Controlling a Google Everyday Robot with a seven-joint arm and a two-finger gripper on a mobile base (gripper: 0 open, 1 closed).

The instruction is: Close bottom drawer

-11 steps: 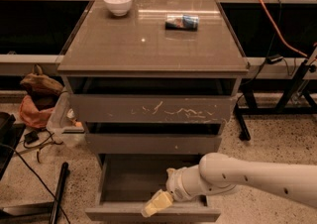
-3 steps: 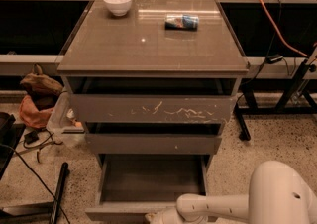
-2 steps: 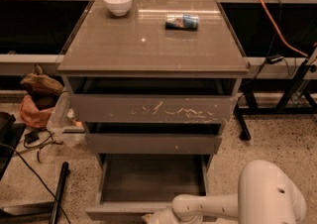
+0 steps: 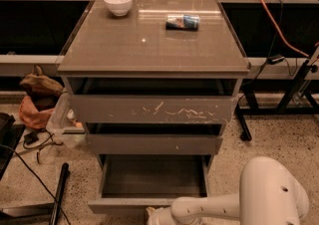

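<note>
With the bottom drawer [image 4: 152,181] standing open at the lower centre of the frame and the claw [image 4: 154,216], its state not discernible, placed at the front panel, a straight, centred push inward is advised.

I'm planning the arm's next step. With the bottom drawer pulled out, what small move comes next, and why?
Probably push the pincer straight forward against the front panel of the bottom drawer. The drawer stands pulled out, tray exposed, and the pincer sits low at that panel, by the picture's bottom edge; contact cannot be told.
</note>
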